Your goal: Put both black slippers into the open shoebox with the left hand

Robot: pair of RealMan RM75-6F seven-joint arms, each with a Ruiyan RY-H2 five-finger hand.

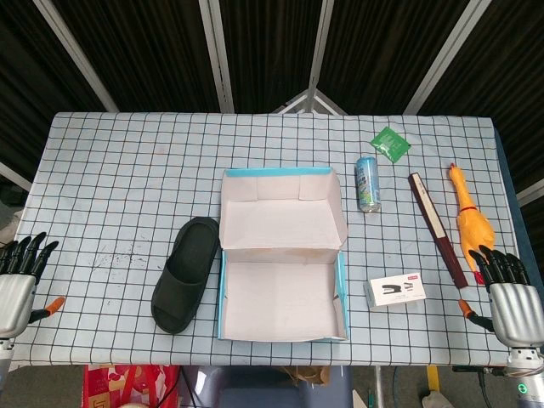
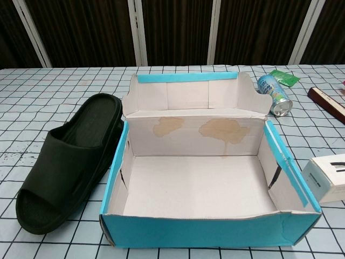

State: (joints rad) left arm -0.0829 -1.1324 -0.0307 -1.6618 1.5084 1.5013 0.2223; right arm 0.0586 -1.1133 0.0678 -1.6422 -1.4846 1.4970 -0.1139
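One black slipper is seen lying just left of the open shoebox (only one is visible), its long axis running nearly front to back. The left hand, empty with fingers extended, is nearer, further left.

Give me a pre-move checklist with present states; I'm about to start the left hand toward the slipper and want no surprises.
1. Shoebox open, inside bare: ok.
2. Black slipper within view, lying sole down just left of the box: ok.
3. Second black slipper located: not ok, neither view shows one.
4. Left hand holding nothing, fingers apart, at the table's left edge: ok.
5. Path from left hand to slipper free of objects: ok, only bare checked cloth between them.
6. Right hand out of the way at the right edge, apart from the stapler box: ok.
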